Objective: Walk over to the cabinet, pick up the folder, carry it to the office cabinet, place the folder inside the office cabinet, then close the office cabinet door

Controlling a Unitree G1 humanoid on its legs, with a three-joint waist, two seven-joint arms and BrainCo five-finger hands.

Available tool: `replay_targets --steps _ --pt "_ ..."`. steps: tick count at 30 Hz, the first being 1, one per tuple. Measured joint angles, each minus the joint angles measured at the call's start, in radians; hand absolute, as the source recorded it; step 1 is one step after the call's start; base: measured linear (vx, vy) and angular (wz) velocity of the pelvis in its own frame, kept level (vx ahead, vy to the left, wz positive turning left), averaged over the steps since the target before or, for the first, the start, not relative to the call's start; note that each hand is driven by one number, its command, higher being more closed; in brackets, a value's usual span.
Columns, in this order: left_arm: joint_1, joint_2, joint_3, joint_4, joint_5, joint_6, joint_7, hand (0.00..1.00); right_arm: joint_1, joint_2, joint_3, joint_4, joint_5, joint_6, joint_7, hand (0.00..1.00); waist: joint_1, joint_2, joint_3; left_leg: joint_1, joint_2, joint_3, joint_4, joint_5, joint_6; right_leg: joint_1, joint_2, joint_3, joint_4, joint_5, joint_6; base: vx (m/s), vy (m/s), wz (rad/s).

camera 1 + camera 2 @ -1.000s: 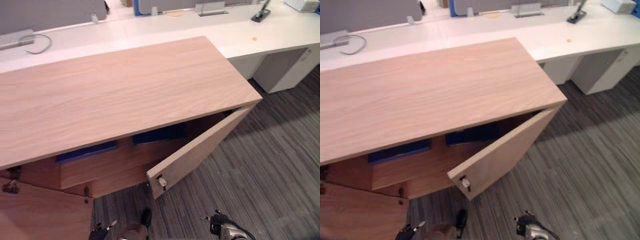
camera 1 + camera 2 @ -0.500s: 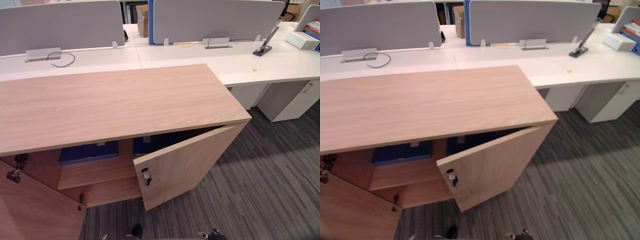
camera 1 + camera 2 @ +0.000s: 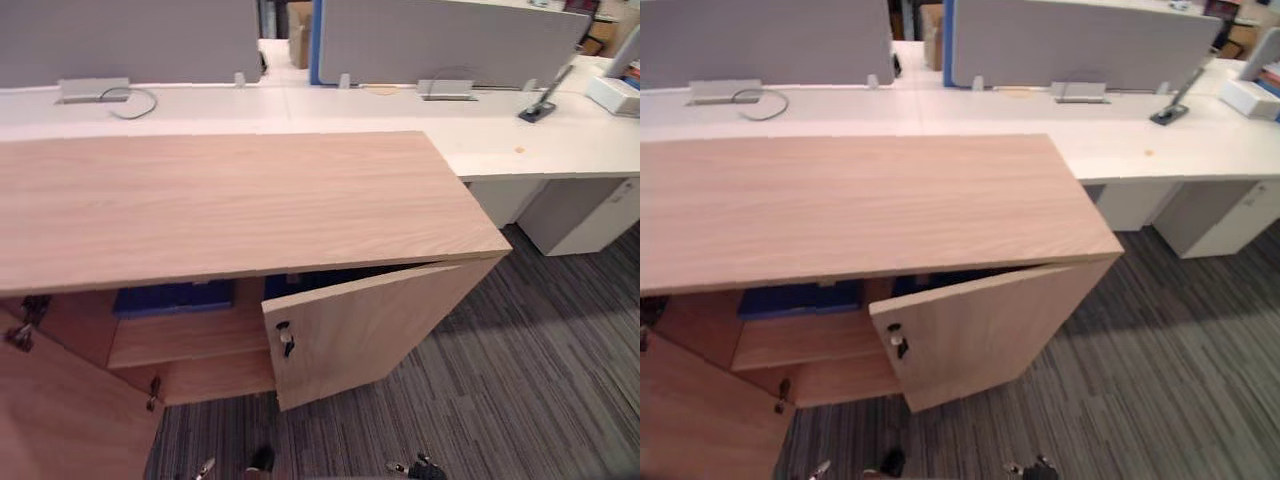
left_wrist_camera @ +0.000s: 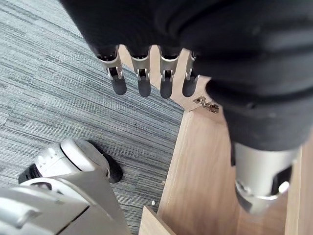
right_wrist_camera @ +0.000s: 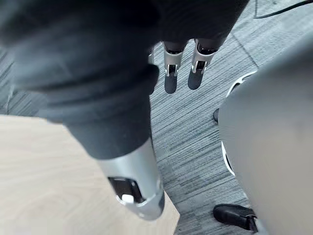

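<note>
Eye view: the office cabinet (image 3: pixel 250 200) stands with its right door (image 3: pixel 380 325) half open. A blue folder (image 3: pixel 170 298) lies on the upper shelf inside.
Left wrist view: the left hand (image 4: pixel 143 78) has straight fingers, holding nothing, above the carpet (image 4: pixel 58 88).
Right wrist view: the right hand (image 5: pixel 171 76) has straight fingers, empty.

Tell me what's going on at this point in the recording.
The robot stands facing a wooden cabinet whose two doors are open: the right door is ajar, the left door swung wide. What look like blue folders lie on the shelf inside. The left hand and right hand hang low over the carpet, fingers relaxed, holding nothing.
</note>
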Motion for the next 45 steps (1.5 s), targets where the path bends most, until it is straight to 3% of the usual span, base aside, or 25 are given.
replay_targets --steps 1,2,3,4,5,6,8,10,11,18,22,23,24,25,26,27,29,32,33,34,39,45 --pt "-0.003 -0.016 0.029 -0.002 -0.066 -0.007 0.000 0.00 -0.014 -0.012 -0.001 0.005 -0.001 0.001 0.006 0.00 0.013 0.015 0.028 -0.036 0.045 0.075 0.080 -0.047 0.021 0.024 0.022 -0.034 -0.003 -0.009 -0.007 -0.16 0.013 0.80" --pt "-0.003 -0.015 0.031 0.008 -0.084 -0.006 0.001 0.00 -0.012 -0.007 -0.002 0.002 -0.001 0.001 0.007 0.00 0.011 0.004 0.036 -0.036 0.064 0.131 0.087 -0.062 0.044 0.038 0.021 -0.044 -0.018 -0.016 -0.019 -0.16 -0.046 0.89" --pt "-0.003 -0.017 0.054 0.025 -0.091 -0.002 0.000 0.00 -0.009 -0.003 -0.014 0.012 0.002 -0.003 0.007 0.00 0.007 -0.016 0.042 -0.058 0.111 0.258 0.143 -0.074 0.047 0.053 0.005 -0.102 -0.046 -0.014 -0.024 -0.11 0.005 0.99" --pt "-0.006 -0.018 0.043 0.030 -0.090 -0.002 0.001 0.00 -0.009 -0.009 -0.032 0.014 0.002 -0.004 0.007 0.00 0.002 -0.009 0.047 -0.087 0.171 0.403 0.264 -0.093 0.061 0.056 0.000 -0.131 -0.032 -0.017 -0.021 -0.05 0.084 1.18" --pt "0.011 -0.010 0.019 0.051 -0.053 0.004 0.001 0.00 0.004 -0.014 -0.058 0.017 0.006 -0.004 0.006 0.00 0.002 0.016 0.037 -0.071 0.205 0.535 0.303 -0.101 0.076 0.054 -0.004 -0.162 -0.012 -0.028 -0.004 0.04 0.152 1.00" --pt "0.028 -0.004 -0.005 0.064 -0.026 0.009 0.000 0.00 0.002 -0.018 -0.080 0.015 0.006 -0.008 0.006 0.00 -0.004 0.029 0.029 -0.046 0.196 0.573 0.239 -0.125 0.063 0.051 -0.005 -0.177 0.010 -0.043 0.011 0.07 0.146 1.08" --pt "0.023 0.033 -0.023 0.080 0.033 0.018 -0.001 0.00 0.006 0.005 -0.104 0.023 0.011 -0.004 0.009 0.00 -0.022 -0.013 0.018 0.007 0.051 0.518 0.003 0.000 0.073 0.032 -0.039 -0.167 -0.011 -0.063 -0.019 0.04 0.073 1.30" --pt "0.022 0.035 -0.046 0.082 0.062 0.020 -0.002 0.00 0.007 0.000 -0.133 0.022 0.028 -0.007 0.009 0.00 -0.044 -0.006 0.010 0.074 -0.043 0.458 -0.211 0.115 0.095 0.035 -0.060 -0.169 -0.018 -0.055 -0.037 0.04 0.039 1.27" --pt "0.034 0.031 -0.051 0.083 0.063 0.021 -0.003 0.00 -0.002 -0.004 -0.129 0.027 0.029 -0.006 0.011 0.00 -0.028 0.009 0.006 0.129 -0.070 0.434 -0.351 0.187 0.089 0.036 -0.062 -0.177 -0.019 -0.054 -0.036 0.06 0.066 0.67" --pt "0.034 0.045 -0.086 0.081 0.060 0.019 -0.002 0.00 -0.023 -0.006 -0.114 0.055 0.028 -0.003 0.014 0.00 -0.028 -0.002 0.015 0.131 -0.101 0.363 -0.351 0.192 0.095 0.082 -0.067 -0.217 -0.029 -0.048 -0.031 0.04 0.004 0.33" --pt "0.034 0.044 -0.089 0.075 0.053 0.014 0.000 0.00 -0.028 -0.014 -0.112 0.056 0.026 -0.001 0.013 0.00 -0.056 0.007 0.037 0.154 -0.142 0.244 -0.351 0.173 0.119 0.142 -0.092 -0.299 0.031 -0.057 -0.048 0.05 -0.002 0.63" --pt "0.036 0.041 -0.089 0.075 0.053 0.014 0.000 0.00 -0.026 -0.016 -0.112 0.048 0.026 -0.001 0.013 0.00 -0.060 0.010 0.038 0.157 -0.144 0.214 -0.351 0.173 0.121 0.126 -0.103 -0.287 0.091 -0.063 -0.062 0.06 0.064 0.86" --pt "0.038 0.041 -0.096 0.077 0.054 0.014 0.000 0.00 -0.016 -0.014 -0.112 0.022 0.027 -0.001 0.013 0.00 -0.072 0.018 0.033 0.160 -0.141 0.165 -0.350 0.173 0.124 0.064 -0.129 -0.200 0.257 -0.071 -0.123 0.05 0.078 0.99" --pt "0.031 0.047 -0.120 0.074 0.055 0.014 0.001 0.00 0.003 -0.005 -0.109 -0.021 0.026 -0.003 0.013 0.00 -0.074 0.022 0.030 0.163 -0.130 0.127 -0.343 0.176 0.129 -0.027 -0.135 -0.037 0.408 -0.084 -0.141 0.06 0.063 1.00" --pt "0.027 0.052 -0.124 0.073 0.059 0.014 0.002 0.00 0.013 0.002 -0.110 -0.038 0.027 -0.003 0.014 0.00 -0.070 0.018 0.028 0.160 -0.127 0.104 -0.336 0.176 0.129 -0.054 -0.123 0.038 0.435 -0.094 -0.129 0.07 0.006 1.04" --pt "0.021 0.054 -0.120 0.072 0.064 0.013 0.003 0.00 0.020 0.009 -0.111 -0.055 0.026 -0.004 0.014 0.00 -0.070 0.015 0.029 0.156 -0.120 0.066 -0.324 0.176 0.127 -0.088 -0.093 0.162 0.448 -0.119 -0.091 0.04 -0.031 0.87" --pt "0.020 0.037 -0.072 0.072 0.075 0.013 0.006 0.00 0.020 0.011 -0.112 -0.054 0.024 -0.003 0.014 0.00 -0.070 0.014 0.025 0.158 -0.110 0.016 -0.318 0.173 0.117 -0.084 -0.079 0.228 0.364 -0.144 -0.040 0.03 -0.111 1.03" --pt "0.035 0.019 -0.014 0.060 0.074 0.013 0.009 0.00 0.020 0.017 -0.109 -0.031 0.001 0.000 0.015 0.00 -0.052 -0.003 -0.003 0.154 -0.100 -0.007 -0.316 0.162 0.098 -0.080 -0.061 0.220 0.165 -0.127 -0.025 0.04 -0.235 0.62" --pt "0.036 0.020 -0.009 0.060 0.074 0.013 0.009 0.00 0.020 0.019 -0.109 -0.026 0.001 0.000 0.016 0.00 -0.047 -0.009 -0.008 0.154 -0.100 -0.008 -0.315 0.160 0.091 -0.081 -0.053 0.220 0.128 -0.098 -0.024 0.04 -0.320 0.17" --pt "0.039 0.023 0.001 0.062 0.072 0.013 0.011 0.00 0.021 0.024 -0.110 -0.017 0.001 0.001 0.016 0.00 -0.042 -0.027 -0.020 0.155 -0.103 -0.005 -0.321 0.155 0.078 -0.081 -0.049 0.205 0.099 -0.028 -0.014 0.03 -0.328 -0.04" --pt "0.039 0.013 0.010 0.072 0.070 0.012 0.022 0.00 0.022 0.028 -0.085 -0.019 0.007 0.002 0.008 0.00 -0.032 -0.016 -0.044 0.161 -0.015 0.053 -0.347 0.154 0.008 -0.065 0.022 0.211 0.032 -0.032 -0.008 0.02 -0.292 -0.18" --pt "0.026 0.033 -0.042 0.090 0.062 0.011 0.030 0.00 0.022 0.010 -0.069 0.002 0.006 -0.003 -0.002 0.00 -0.034 -0.013 -0.043 0.170 -0.011 -0.008 -0.348 0.168 -0.007 -0.026 0.038 0.172 0.014 -0.036 -0.017 0.01 -0.082 0.27"
